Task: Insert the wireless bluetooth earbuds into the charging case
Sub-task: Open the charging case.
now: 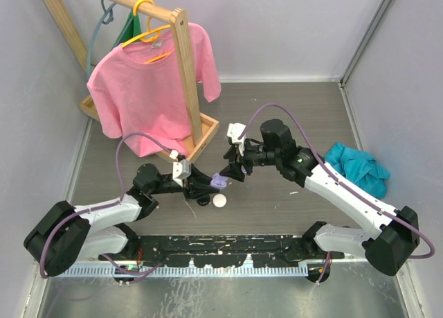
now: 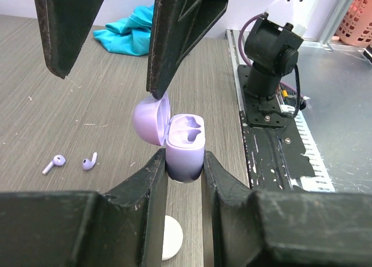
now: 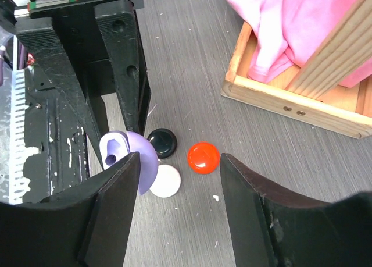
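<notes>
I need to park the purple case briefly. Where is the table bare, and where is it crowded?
Bare: the far table between the rack tray and the teal cloth. Crowded: around the purple case, with a white case, black case and red case beside it and two earbuds nearby.

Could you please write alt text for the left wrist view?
The left pincer grips an open purple charging case, both sockets empty. The right pincer hangs open above, one fingertip at the lid. Two purple earbuds lie on the table nearby.
</notes>
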You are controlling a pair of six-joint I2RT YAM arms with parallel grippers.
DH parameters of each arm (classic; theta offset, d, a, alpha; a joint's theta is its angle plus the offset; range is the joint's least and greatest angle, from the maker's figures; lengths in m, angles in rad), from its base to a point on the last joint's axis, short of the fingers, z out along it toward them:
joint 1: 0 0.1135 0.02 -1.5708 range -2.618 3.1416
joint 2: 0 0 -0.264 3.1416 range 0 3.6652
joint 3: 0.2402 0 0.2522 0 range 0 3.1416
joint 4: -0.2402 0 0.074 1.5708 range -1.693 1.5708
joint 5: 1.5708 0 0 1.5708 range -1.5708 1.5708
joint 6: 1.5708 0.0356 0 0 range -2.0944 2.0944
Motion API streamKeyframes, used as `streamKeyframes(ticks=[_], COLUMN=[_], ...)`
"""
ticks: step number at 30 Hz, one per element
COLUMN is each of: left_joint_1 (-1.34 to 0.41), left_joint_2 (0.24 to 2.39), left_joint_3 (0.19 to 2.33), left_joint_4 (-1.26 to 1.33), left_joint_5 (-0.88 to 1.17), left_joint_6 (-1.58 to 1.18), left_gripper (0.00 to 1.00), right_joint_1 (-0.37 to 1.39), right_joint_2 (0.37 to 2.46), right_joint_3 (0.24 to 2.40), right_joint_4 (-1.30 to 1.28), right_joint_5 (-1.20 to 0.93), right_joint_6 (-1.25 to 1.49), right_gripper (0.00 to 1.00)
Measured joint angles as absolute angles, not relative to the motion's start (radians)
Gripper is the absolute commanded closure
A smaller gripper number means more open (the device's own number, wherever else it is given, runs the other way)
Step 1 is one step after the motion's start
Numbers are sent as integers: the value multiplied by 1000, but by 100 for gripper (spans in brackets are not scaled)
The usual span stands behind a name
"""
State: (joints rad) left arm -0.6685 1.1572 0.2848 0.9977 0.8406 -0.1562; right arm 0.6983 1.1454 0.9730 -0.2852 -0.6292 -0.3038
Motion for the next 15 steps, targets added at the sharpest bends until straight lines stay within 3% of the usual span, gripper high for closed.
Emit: streamKeyframes(ticks=[9,15], left_joint_1=[-669,-670], left_joint_2=[1141,1119], left_joint_3=[275,271], left_joint_4=[994,946], left_joint_5=[809,678], left_joint_6=[-139,-104], left_gripper=[100,100], right_joint_1=[698,697], right_joint_2=[1153,1168], right_joint_3=[977,978], right_joint_4=[-282,-278], right_joint_5=[-553,-358], right_joint_6=[-258,-176], right_gripper=[30,28])
